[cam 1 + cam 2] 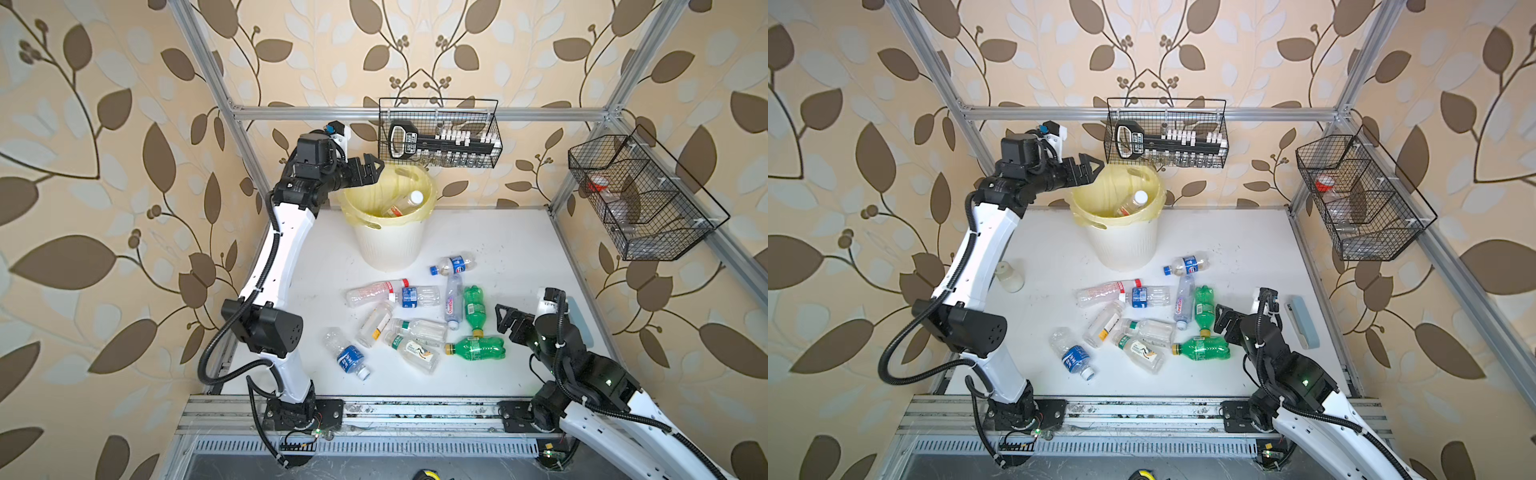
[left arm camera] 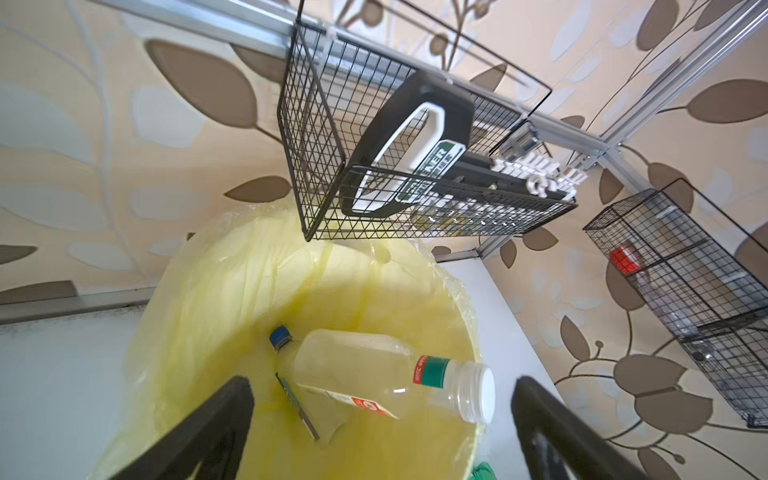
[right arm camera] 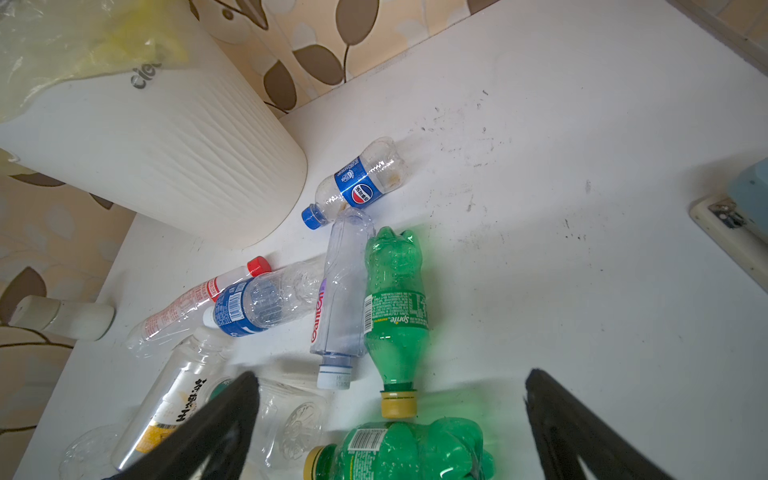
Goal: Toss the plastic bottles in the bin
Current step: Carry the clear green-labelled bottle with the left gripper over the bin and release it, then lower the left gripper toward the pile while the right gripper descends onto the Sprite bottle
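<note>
The cream ribbed bin [image 1: 388,245] [image 1: 1121,245] with a yellow liner stands at the back of the table. A clear white-capped bottle [image 1: 409,201] [image 2: 374,374] lies inside it, over another bottle with a blue cap [image 2: 279,336]. My left gripper [image 1: 374,168] [image 2: 382,382] hovers open and empty over the bin's left rim. Several plastic bottles lie loose mid-table, among them two green ones [image 1: 473,309] [image 1: 478,348]. My right gripper [image 1: 505,318] [image 3: 390,374] hangs open just right of the green bottles [image 3: 395,307], holding nothing.
A black wire basket [image 1: 440,133] hangs on the back rail right above the bin, and another basket [image 1: 640,199] hangs on the right rail. A squat white jar [image 1: 1011,277] sits by the left arm. A blue-grey block [image 1: 1304,322] lies right of the right gripper.
</note>
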